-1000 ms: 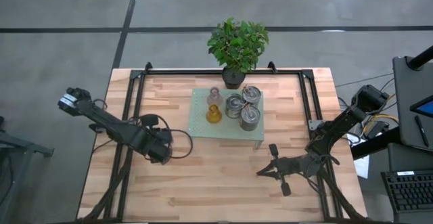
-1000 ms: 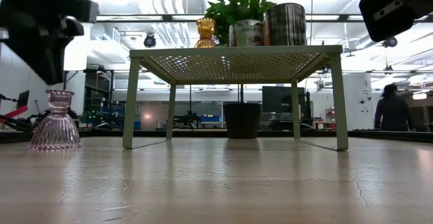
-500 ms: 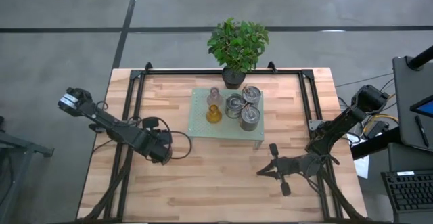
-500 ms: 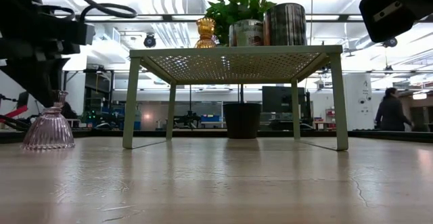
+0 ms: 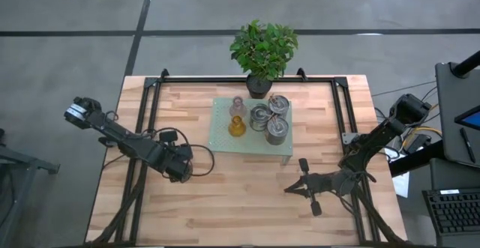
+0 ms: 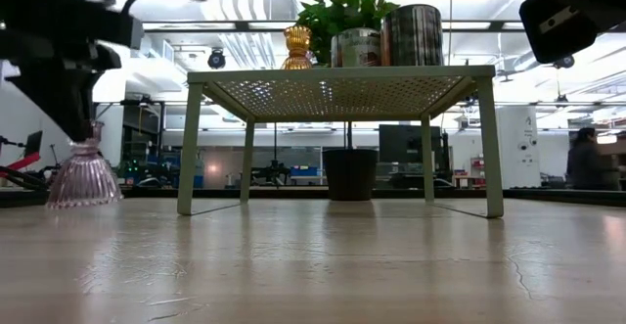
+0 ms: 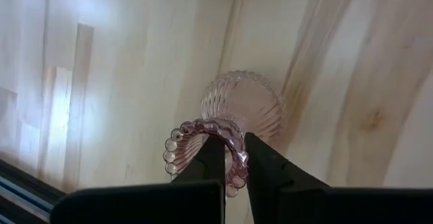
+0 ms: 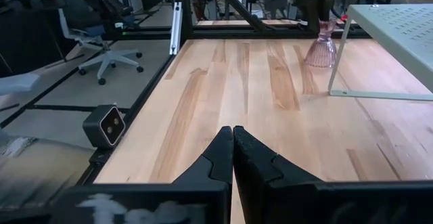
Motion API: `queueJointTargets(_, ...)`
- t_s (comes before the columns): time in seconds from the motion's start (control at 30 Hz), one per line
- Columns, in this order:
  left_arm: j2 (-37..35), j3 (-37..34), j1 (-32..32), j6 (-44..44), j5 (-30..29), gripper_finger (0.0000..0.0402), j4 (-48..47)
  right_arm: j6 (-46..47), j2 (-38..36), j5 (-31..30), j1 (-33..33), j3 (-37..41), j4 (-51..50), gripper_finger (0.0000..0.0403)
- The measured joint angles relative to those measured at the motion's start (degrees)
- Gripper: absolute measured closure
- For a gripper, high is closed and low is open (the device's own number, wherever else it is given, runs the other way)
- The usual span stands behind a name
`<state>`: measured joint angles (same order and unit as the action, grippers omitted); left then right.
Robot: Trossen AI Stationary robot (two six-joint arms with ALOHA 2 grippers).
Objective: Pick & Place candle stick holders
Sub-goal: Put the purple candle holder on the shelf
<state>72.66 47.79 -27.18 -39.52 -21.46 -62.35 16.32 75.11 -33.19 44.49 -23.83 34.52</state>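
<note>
My left gripper (image 7: 229, 158) now pinches the pink glass holder's (image 7: 233, 119) beaded rim — a second ago it hung clear. The holder has tilted on the table (image 5: 247, 195); I'd judge the lift imminent.

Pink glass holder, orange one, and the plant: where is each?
pink glass holder (image 7: 245, 102), left wrist view, ribbed base.
amber-orange holder (image 6: 297, 47), low view, its body on the green rack.
potted plant (image 5: 262, 47), high view, its leaves.

Bright, even overhead light fills every view, ceiling lights (image 6: 245, 6) glaring white in the low view, the near table (image 6: 313, 275) soft there, and pale glare streaking the left wrist view's wood
</note>
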Motion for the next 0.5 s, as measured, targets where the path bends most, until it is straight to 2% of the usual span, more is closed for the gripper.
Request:
queueJointTargets(0.3, 0.0, 10.6, 0.0, 1.9, -1.0, 0.0383, -8.3, 0.0, 0.0, 0.0, 0.0, 0.0, 0.0, 0.0394)
queueJointTargets(0.5, 0.0, 21.4, 0.4, 6.3, -5.2, 0.0383, -14.8, 0.0, 0.0, 0.0, 0.0, 0.0, 0.1, 0.0394)
